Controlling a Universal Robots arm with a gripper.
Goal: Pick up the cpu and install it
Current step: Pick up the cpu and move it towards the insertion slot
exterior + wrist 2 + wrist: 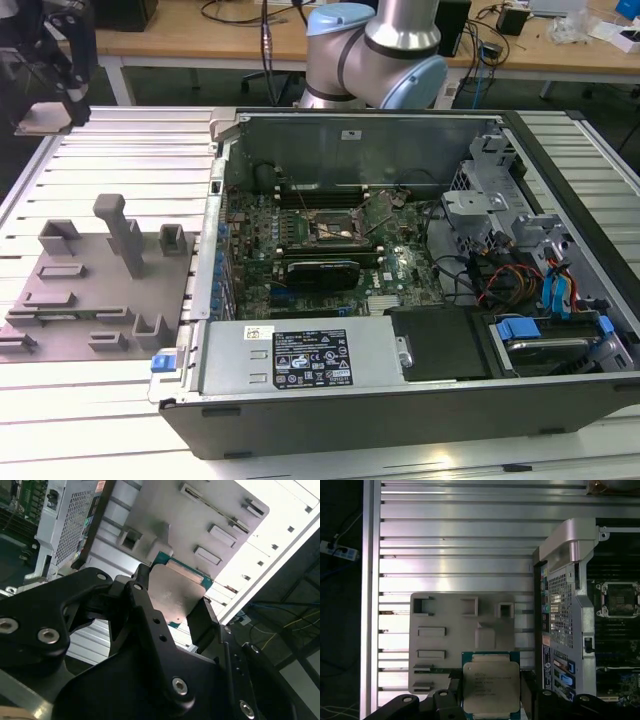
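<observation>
Steadiness is what we judge counts now: the gripper (172, 600) clasps the cpu (491, 682) by two opposite edges, held clear of the grey tray (445, 615) and well apart from the motherboard socket (616, 598), so we want it level and lightly squeezed.

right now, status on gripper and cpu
gripper shut on the cpu. cpu held over the grey tray. motherboard socket not yet reached.

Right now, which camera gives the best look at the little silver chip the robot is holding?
The first wrist view: the cpu faces that camera flat, its silvery top and green edge plain, held in the gripper. The second wrist view shows it slanted, partly behind the black fingers.
</observation>
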